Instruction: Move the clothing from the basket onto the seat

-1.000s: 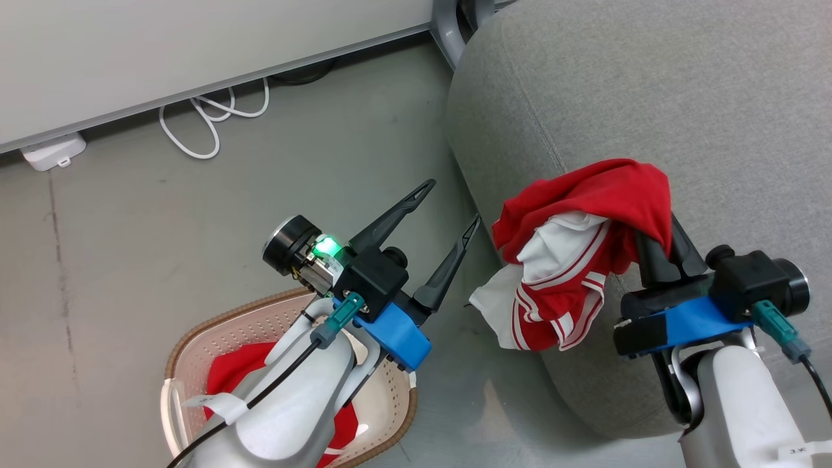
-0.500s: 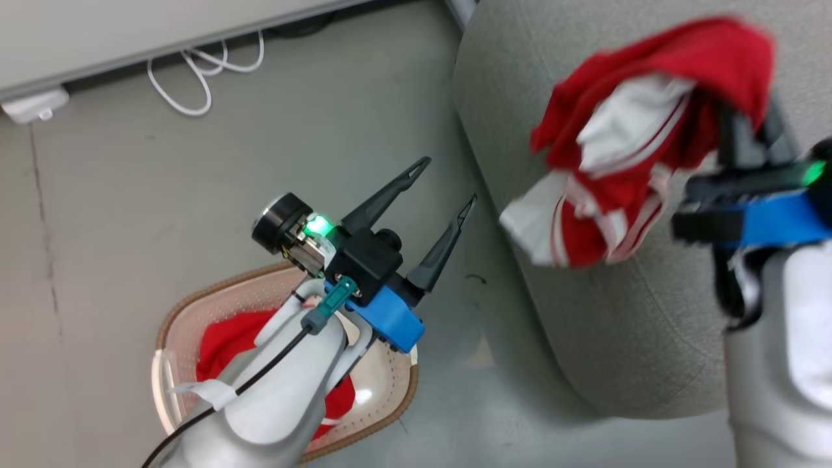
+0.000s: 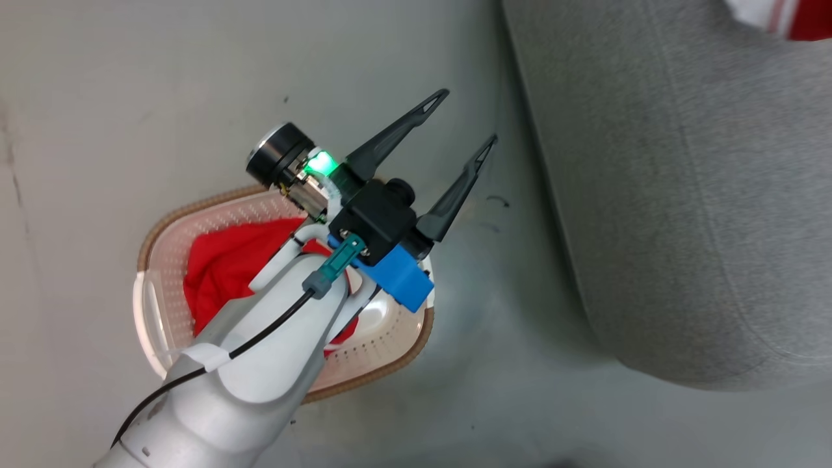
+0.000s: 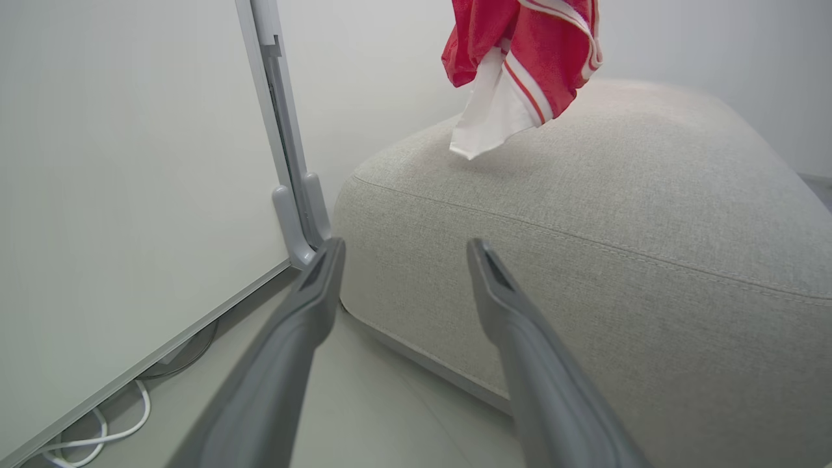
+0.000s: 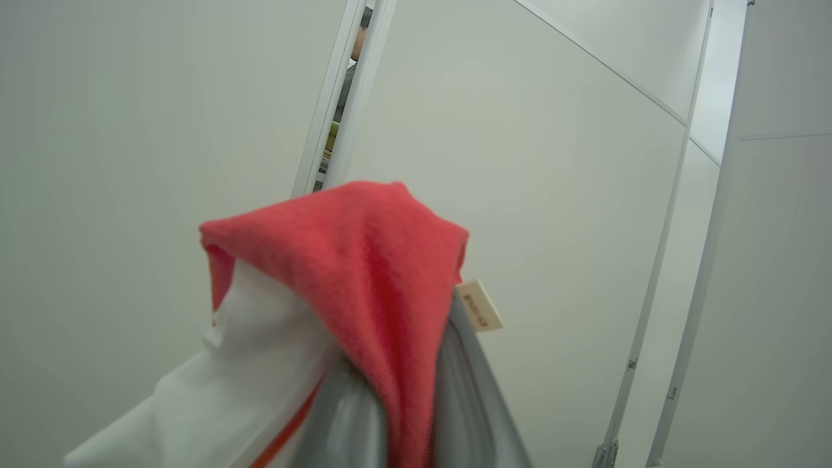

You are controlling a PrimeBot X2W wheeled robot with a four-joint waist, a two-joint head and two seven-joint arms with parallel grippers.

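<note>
two red pieces on show right now. up in the right gripper [image 5: 406,364] we see the red-and-white clothing [image 5: 351,260] draped over the pale fingers [image 5: 465,396], which are squeezed close together with the fabric pinched between them, and a small white label tag [image 5: 480,305] pokes out on the right side. from the left wrist view, that same clothing [image 4: 520,45] hangs above the far top of the seat [image 4: 617,227], white corner lowest; we can't tell whether that corner touches the cushion. in the head view, just a red-and-white scrap of it [image 3: 780,16] peeks in at the far right corner, over the grey seat [image 3: 682,195].

down on the left, the left gripper [image 3: 469,116] hovers over the floor [image 3: 130,97] between the basket and the seat, its two dark fingers spread wide apart and gripping nothing. we get the same from its own camera: the left gripper [image 4: 406,244] gaping, pointing at the near left corner of the seat.

the basket [image 3: 383,338] sits on the floor to the left of the seat, under the left arm, and a second red garment [image 3: 221,266] lies bunched inside it. a white cable [image 4: 97,435] loops on the floor by the wall panel [image 4: 130,162].
</note>
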